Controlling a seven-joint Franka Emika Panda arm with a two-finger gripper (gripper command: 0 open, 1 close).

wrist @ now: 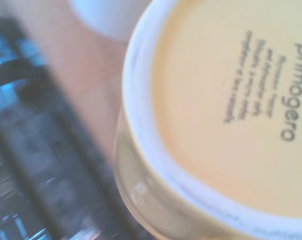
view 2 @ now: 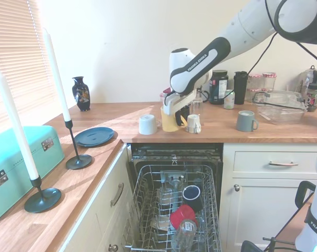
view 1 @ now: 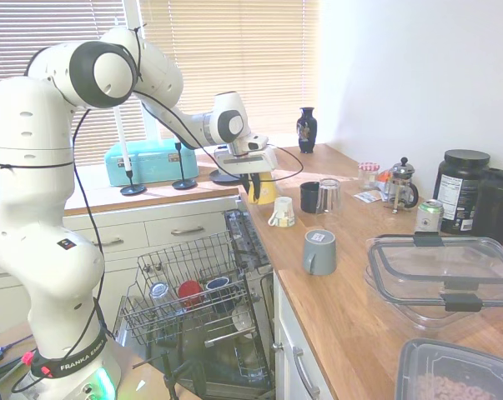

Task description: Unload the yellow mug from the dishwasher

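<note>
One yellow mug [view 2: 169, 121], upside down on the surface [view 2: 284, 128] above the dishwasher [view 2: 175, 210], gripped by the hand [view 2: 175, 114]; two cups beside it.

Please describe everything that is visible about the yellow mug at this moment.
The yellow mug is a small mustard-yellow cylinder, seemingly glazed ceramic. It is upside down: the wrist view shows its pale base with a whitish unglazed ring and dark print reading "primogero". It is at the wooden counter's front edge above the dishwasher, beside a white cup. The gripper is directly over it; whether the jaws hold it is unclear.

Blurred dishwasher [wrist: 25, 165] in wrist view
</note>
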